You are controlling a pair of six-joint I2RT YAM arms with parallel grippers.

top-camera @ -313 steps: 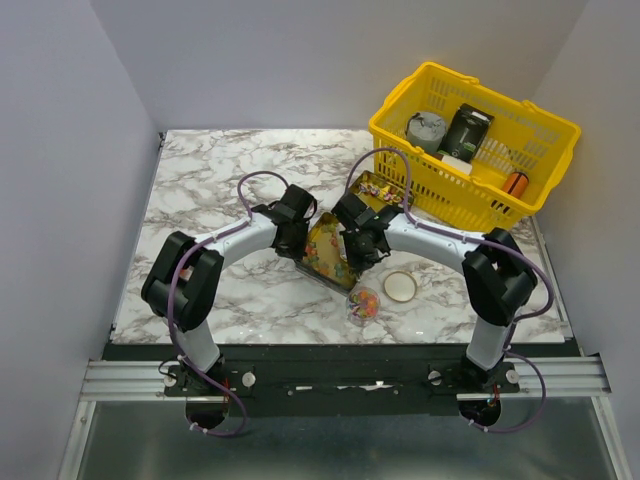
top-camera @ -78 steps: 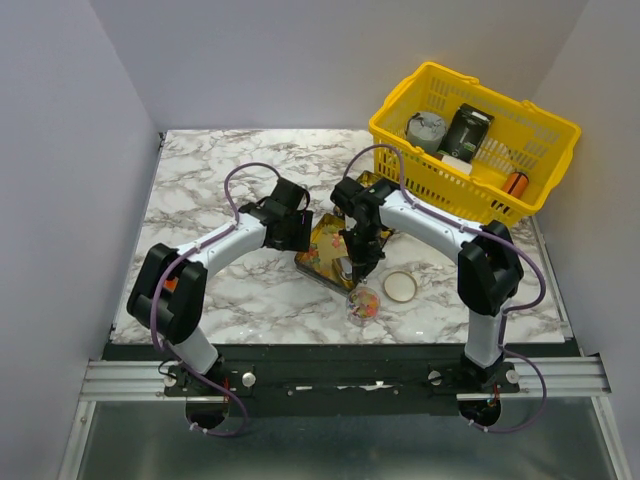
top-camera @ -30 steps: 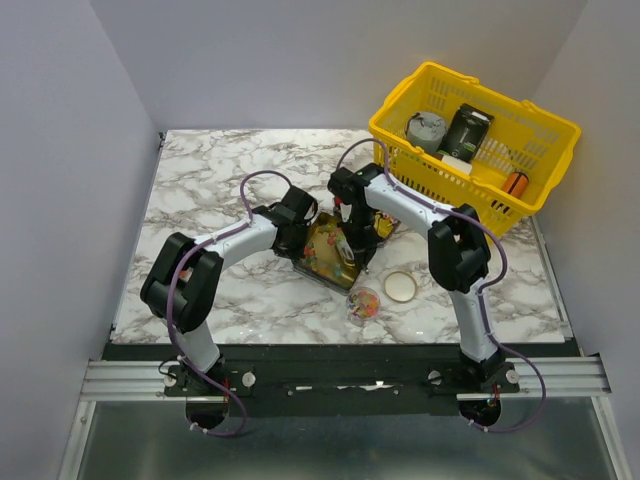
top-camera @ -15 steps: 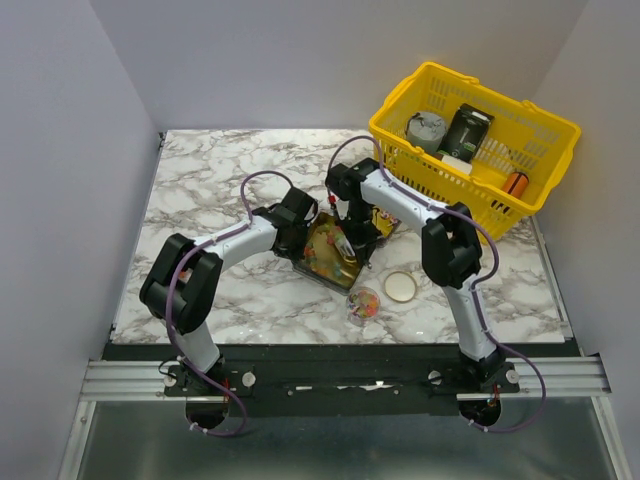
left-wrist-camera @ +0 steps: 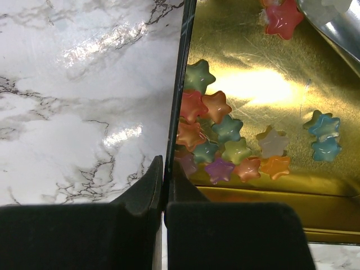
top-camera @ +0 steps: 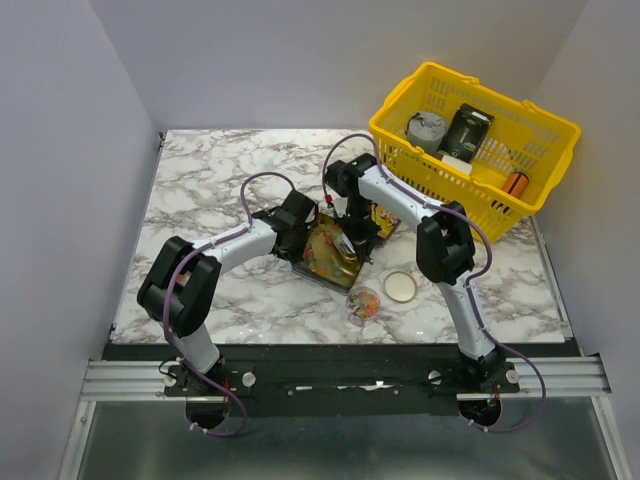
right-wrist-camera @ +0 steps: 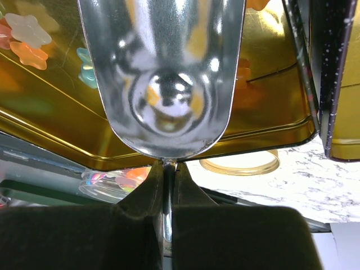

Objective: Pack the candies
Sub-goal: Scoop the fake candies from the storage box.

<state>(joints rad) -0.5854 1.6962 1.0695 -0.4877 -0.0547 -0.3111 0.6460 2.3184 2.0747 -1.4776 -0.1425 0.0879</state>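
Left arm [top-camera: 235, 240], right arm [top-camera: 400, 205] fold inward. Left gripper [left-wrist-camera: 164, 188] pinches tin [left-wrist-camera: 270, 73] wall; right gripper [right-wrist-camera: 166, 177] clamps scoop [right-wrist-camera: 163, 67] handle.

You can read no text, label, brand or number anywhere; the dark box [top-camera: 466, 130] in the yellow basket [top-camera: 450, 190] at two o'clock shows only illegible pale markings.

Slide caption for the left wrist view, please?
Left gripper pinches the gold tin by its rim, beside star candies.
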